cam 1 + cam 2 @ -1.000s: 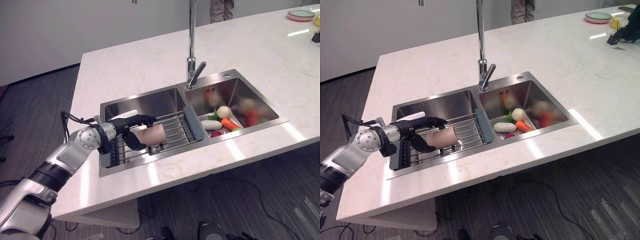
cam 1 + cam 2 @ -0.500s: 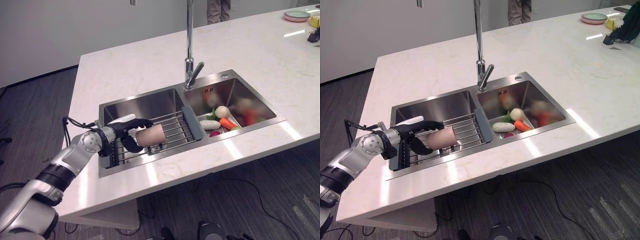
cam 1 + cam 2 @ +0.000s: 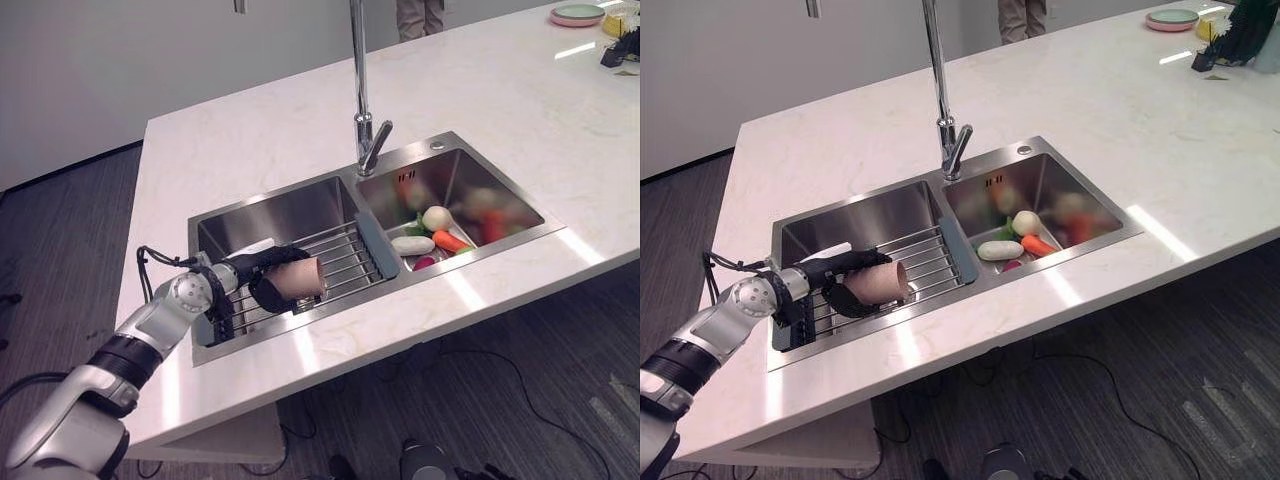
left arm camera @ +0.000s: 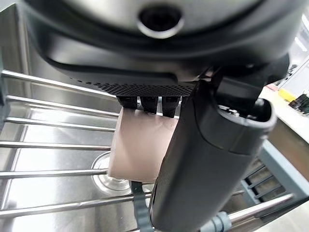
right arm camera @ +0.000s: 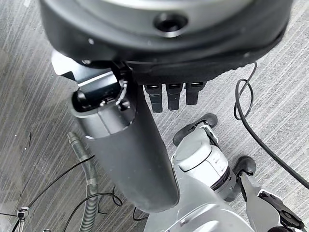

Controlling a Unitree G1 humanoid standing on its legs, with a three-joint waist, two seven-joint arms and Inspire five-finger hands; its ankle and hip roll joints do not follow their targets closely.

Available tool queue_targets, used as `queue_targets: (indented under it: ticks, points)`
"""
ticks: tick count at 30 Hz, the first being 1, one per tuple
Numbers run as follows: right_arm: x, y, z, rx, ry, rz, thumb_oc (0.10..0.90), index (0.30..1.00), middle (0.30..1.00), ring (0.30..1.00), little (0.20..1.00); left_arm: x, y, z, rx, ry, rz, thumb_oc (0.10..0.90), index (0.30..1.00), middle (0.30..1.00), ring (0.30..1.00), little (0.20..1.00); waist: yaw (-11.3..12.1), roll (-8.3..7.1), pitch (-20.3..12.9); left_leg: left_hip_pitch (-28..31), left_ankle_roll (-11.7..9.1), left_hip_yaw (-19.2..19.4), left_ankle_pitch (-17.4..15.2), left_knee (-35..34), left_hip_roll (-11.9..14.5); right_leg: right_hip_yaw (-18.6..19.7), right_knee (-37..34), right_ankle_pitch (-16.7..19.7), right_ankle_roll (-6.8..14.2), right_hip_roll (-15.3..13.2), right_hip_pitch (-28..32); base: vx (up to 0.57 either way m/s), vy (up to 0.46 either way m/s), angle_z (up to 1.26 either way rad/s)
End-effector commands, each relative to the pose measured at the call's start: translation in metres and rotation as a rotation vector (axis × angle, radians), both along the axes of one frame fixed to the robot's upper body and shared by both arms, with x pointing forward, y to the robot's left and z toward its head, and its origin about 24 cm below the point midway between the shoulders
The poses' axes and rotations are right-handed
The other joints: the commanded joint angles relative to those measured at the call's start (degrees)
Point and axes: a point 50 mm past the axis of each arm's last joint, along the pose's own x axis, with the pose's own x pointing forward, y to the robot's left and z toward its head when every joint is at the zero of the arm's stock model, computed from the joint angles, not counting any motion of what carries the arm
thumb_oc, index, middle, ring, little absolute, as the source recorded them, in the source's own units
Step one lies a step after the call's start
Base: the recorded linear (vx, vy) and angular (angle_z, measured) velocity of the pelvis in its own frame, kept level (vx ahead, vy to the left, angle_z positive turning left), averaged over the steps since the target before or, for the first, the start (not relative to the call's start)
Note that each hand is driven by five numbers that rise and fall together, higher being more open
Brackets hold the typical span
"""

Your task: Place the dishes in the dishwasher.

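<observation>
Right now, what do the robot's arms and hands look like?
The left arm is silver-grey with dark bands and a round silver wrist joint, ending in a dark left hand with a white cover on its back. Up close, black fingers sit in a row beside a thick dark thumb. The right hand is dark too.

The left hand covered much of the cup. The tap's top was cut off. Items deep in the right basin were blurred. A person showed only as legs.
</observation>
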Motion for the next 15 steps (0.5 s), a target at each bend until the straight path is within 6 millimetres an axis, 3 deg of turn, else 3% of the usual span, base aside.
queue_targets:
  ticks: [1, 15]
  points:
    - [0.0008, -0.0191, 0.0097, -0.055, -0.055, -0.013, 0.800, 0.900, 0.900, 0.900, 0.900, 0.0187, 0.0050, 0.0639, -0.092, -0.265, 0.053, 0.800, 0.900, 0.900, 0.900, 0.900, -1.68, 0.49, 0.53, 1.28, -5.22, -3.09, -8.87, 6.68, 4.82, 1.43, -2.45, 0.07, 7.86, -3.51, 1.34, 0.03, 0.014, -0.03]
    - [0.0033, -0.0230, 0.0137, -0.063, -0.083, 0.012, 0.800, 0.900, 0.900, 0.900, 0.900, 0.0176, 0.0099, 0.0610, -0.072, -0.263, 0.070, 0.800, 0.900, 0.900, 0.900, 0.900, -2.39, 1.70, 1.79, 0.39, -5.34, -3.46, -8.61, 6.68, 4.12, 2.37, -2.45, 0.40, 8.15, -3.91, 0.23, 0.01, 0.005, -0.02]
